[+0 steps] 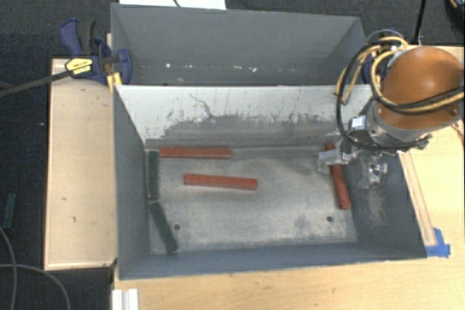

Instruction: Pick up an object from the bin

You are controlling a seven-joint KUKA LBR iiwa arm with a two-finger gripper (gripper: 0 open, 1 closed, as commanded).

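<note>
Grey bin (240,112) holds 3 red bars (220,182), 2 green bars (152,174).

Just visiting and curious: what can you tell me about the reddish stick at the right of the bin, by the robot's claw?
The reddish-brown stick is a short, straight, plain bar, matte, perhaps wood or plastic. It lies flat on the grey bin floor, toward its right side, running roughly front to back, slightly slanted. Its far end lies under the claw; whether they touch I cannot tell. No other stick touches it.
</note>
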